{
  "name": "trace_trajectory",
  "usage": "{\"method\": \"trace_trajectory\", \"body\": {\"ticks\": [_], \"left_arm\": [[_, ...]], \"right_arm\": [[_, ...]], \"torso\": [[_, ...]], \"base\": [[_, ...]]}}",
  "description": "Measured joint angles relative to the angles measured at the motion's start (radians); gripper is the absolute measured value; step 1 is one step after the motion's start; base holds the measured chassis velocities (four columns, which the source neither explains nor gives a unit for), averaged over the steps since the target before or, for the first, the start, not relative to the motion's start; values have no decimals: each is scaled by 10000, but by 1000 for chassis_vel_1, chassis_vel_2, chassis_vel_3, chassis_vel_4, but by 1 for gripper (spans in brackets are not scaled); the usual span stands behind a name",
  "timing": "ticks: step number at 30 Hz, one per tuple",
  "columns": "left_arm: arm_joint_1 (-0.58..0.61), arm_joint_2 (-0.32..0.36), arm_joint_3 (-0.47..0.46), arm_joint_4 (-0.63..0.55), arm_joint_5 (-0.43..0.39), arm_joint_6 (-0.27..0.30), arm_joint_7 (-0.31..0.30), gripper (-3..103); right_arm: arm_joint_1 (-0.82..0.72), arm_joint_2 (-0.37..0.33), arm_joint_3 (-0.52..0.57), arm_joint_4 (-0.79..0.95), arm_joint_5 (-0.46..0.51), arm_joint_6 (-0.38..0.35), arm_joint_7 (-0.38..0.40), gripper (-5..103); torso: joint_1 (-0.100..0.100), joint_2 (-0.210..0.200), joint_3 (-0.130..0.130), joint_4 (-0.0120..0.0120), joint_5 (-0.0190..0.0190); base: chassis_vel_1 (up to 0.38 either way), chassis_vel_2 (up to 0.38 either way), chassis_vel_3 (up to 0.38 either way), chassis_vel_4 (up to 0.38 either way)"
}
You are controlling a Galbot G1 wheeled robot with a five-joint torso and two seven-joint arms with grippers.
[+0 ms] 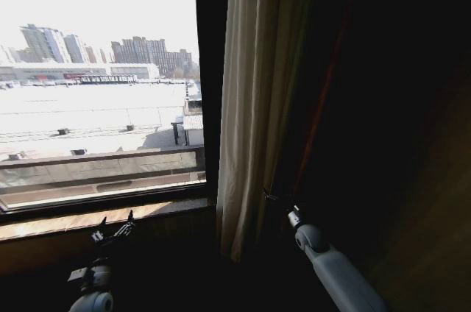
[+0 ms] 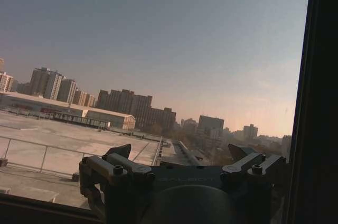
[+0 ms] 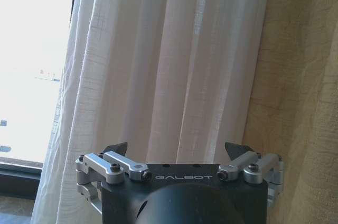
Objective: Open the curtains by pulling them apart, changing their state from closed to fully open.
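Observation:
The sheer cream curtain (image 1: 250,106) hangs gathered in tight pleats at the right side of the window, leaving the glass to its left bare. My right gripper (image 1: 278,203) is raised at the curtain's lower right edge; in the right wrist view the gripper (image 3: 177,149) stands open facing the white pleats (image 3: 169,65), with nothing between its fingers. My left gripper (image 1: 116,225) sits low in front of the sill, apart from the fabric. From the left wrist the gripper (image 2: 179,152) is open and points at the bare pane.
A dark opaque drape (image 1: 383,121) fills the right side; it looks tan (image 3: 301,102) from the right wrist. The window sill (image 1: 96,216) runs across low on the left, the dark window frame (image 1: 210,69) stands beside the curtain, and the pane (image 1: 96,69) shows rooftops.

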Motion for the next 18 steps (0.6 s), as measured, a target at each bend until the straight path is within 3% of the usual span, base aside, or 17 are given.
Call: {"method": "trace_trajectory", "body": {"ticks": [18], "left_arm": [[0,0,0,0,0,0,0,100]], "right_arm": [[45,26,1,-73,-45,24,50,100]], "torso": [[1,-1,2,-1,0]], "base": [[4,2,-3,-1]]}}
